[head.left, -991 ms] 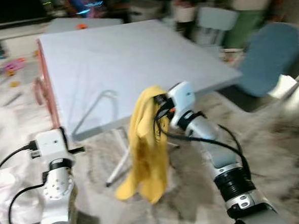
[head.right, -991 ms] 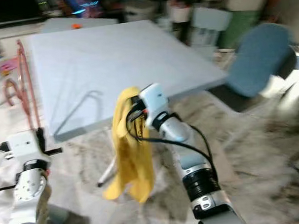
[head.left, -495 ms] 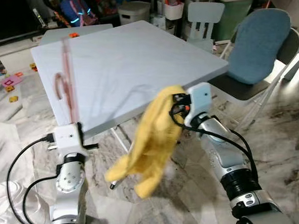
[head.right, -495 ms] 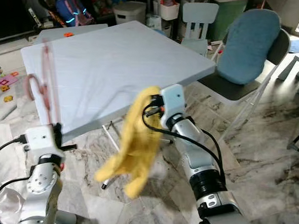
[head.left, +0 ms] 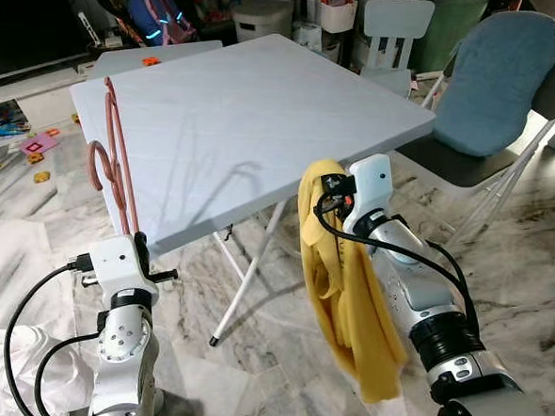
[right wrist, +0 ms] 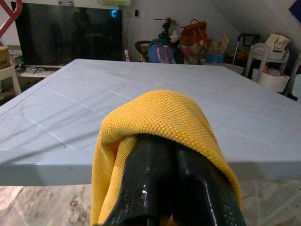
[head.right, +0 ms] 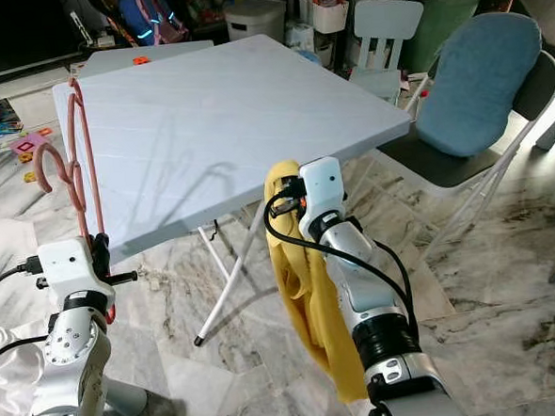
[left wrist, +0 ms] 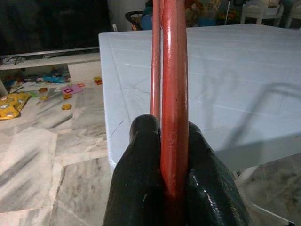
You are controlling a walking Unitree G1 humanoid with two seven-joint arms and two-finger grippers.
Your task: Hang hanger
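The hanger (head.left: 116, 152) is a thin pinkish-red one, looks like smooth plastic or coated wire, with a curled hook (head.right: 54, 170) sticking off to the robot's left side and two long slim bars running straight up. It's held upright just in front of the near-left corner of the pale blue folding table (head.left: 252, 106), seen edge-on so the bars almost line up. The left gripper (left wrist: 174, 169) has its two black fingers (left wrist: 138, 155) pressed tight against the lower part of the hanger, pinching it between them, and in the wrist view the red bar runs right up the middle with a thinner one just behind it. Over on the other side, the right gripper (right wrist: 171, 160) is up by the table's front edge with a mustard-yellow knitted cloth (head.left: 344, 289) draped over its fingertips and hanging down in a long fold toward the marble floor (head.left: 268, 359). Its fingers sit close together under the cloth, with the knit wrapped over them. A blue padded chair (head.left: 496, 81) stands past the table on the right, and some toys (head.left: 38, 147) are scattered on the floor to the far left.
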